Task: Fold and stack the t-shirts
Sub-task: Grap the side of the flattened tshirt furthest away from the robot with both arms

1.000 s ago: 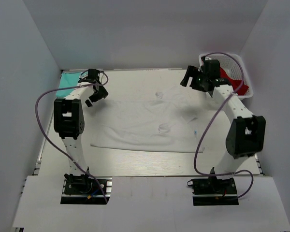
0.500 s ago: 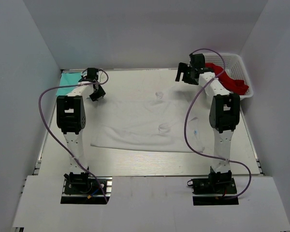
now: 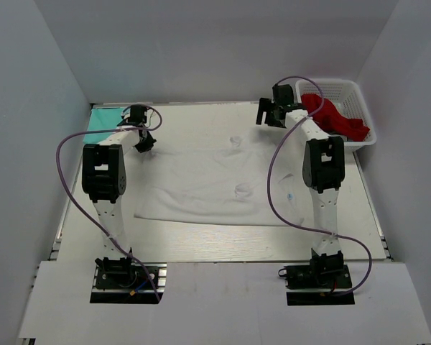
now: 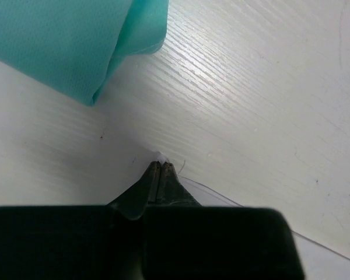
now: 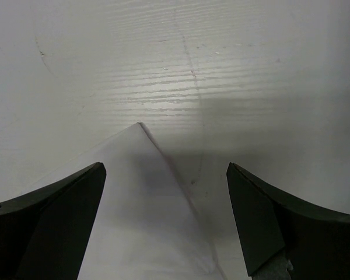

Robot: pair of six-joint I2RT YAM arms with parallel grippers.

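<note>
Surrounding items: white slatted plastic basket point(image 3: 361, 92) at the desk's point(image 3: 215, 241) far right corner, holding crumpled red cloth point(image 3: 336, 118).
Desk surface: pale, fine wood grain.
White shirt point(image 3: 215, 185): thin, spread flat mid-desk.
Teal shirt point(image 4: 64, 41): fine knit, folded with rounded edges, far left corner.
Left tool point(image 4: 161, 165): fingers pressed together, pinching white shirt's far left corner.
Right tool point(image 5: 164, 169): spread wide, white shirt's pointed far right corner lying between its fingers.

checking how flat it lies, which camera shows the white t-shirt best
Top external: the white t-shirt lies spread out, nearly all visible. Left wrist shows only a corner tip pinched in the left gripper; right wrist shows one corner inside the open right gripper.
</note>
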